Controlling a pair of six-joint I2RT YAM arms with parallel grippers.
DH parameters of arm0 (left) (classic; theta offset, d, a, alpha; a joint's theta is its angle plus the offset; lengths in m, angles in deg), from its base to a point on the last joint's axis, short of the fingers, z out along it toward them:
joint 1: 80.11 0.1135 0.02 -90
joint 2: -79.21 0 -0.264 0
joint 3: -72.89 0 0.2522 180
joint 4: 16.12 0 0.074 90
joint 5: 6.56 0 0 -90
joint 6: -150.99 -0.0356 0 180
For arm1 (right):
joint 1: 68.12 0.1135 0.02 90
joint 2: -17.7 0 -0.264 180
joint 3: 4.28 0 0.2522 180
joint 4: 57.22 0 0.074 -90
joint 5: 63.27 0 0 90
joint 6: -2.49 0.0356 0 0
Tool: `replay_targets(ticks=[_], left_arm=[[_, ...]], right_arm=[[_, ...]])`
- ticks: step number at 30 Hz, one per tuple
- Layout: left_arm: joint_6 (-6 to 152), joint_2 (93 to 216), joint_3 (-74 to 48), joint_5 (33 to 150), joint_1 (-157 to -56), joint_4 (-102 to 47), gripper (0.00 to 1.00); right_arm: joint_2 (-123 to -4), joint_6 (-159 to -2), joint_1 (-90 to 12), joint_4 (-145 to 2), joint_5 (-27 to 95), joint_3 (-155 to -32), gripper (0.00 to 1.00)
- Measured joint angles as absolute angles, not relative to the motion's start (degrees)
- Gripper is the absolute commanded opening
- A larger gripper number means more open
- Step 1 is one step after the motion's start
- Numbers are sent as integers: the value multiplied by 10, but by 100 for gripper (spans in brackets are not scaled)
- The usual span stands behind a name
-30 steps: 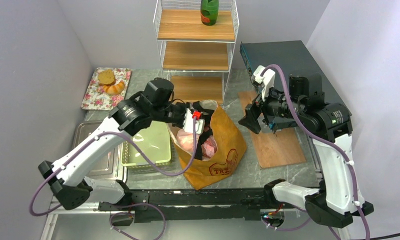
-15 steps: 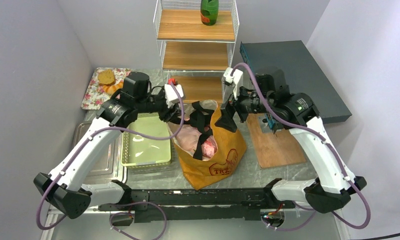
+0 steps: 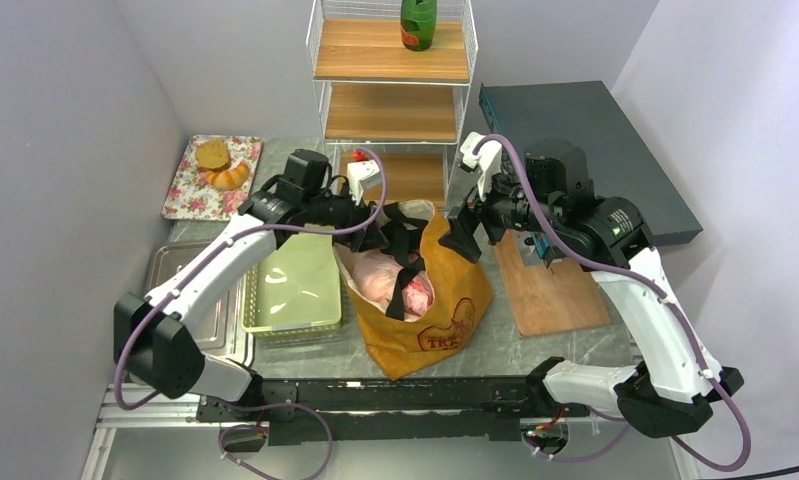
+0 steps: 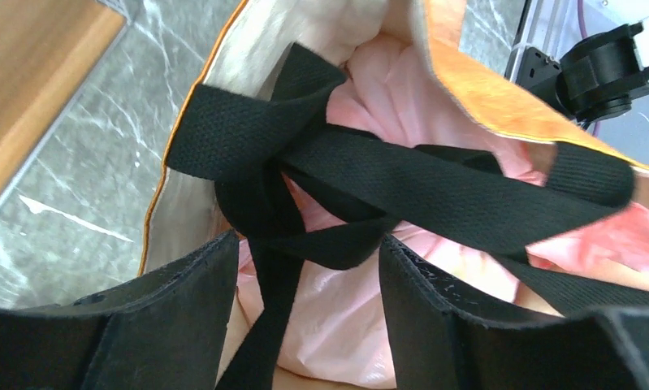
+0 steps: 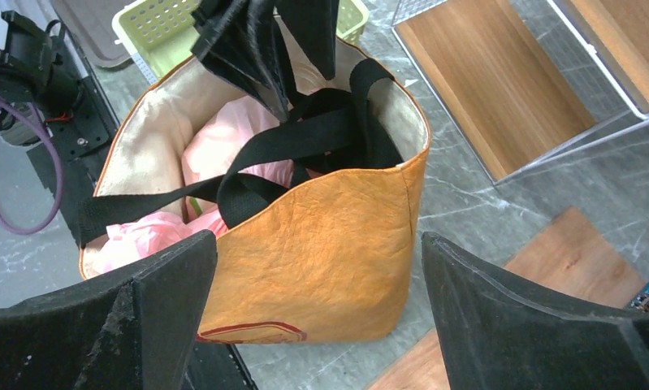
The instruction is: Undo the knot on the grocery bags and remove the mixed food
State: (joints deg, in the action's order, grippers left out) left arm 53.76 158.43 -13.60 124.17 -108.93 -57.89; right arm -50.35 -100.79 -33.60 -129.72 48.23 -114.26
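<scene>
Top view: brown tote on the table between both arms, black straps tied, pink bag inside. Left gripper spread wide over the knot. Right gripper spread wide above the tote's side.

Red logo on the tote, only "TRE" legible.

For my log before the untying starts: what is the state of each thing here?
Tote: upright, mouth open.
Black straps: knotted together.
Pink plastic bag: inside tote, crumpled.
Left gripper: open, over the straps.
Right gripper: open, facing tote.
Green bottle: upright, on top shelf.
</scene>
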Motion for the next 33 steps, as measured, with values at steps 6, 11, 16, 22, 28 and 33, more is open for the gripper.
replay_targets(ticks=[6, 11, 16, 22, 28, 33], left_arm=[[561, 1634, -135, 1250, -1089, -576, 66], [579, 1635, -125, 1288, -1090, -558, 41], [594, 1635, -126, 1342, -1097, -551, 0], [614, 1615, -126, 1361, -1103, -535, 0], [598, 1533, -138, 1337, -1114, -520, 0], [587, 1509, -159, 1322, -1133, -519, 4]], right_arm=[[-492, -1009, -336, -1297, 464, -1138, 98], [-492, -1012, -336, -1297, 453, -1132, 98], [-492, -1015, -336, -1297, 446, -1128, 98], [-492, -1021, -336, -1298, 428, -1128, 97], [-484, -1020, -337, -1301, 406, -1130, 97], [-480, -1019, -338, -1300, 415, -1143, 93]])
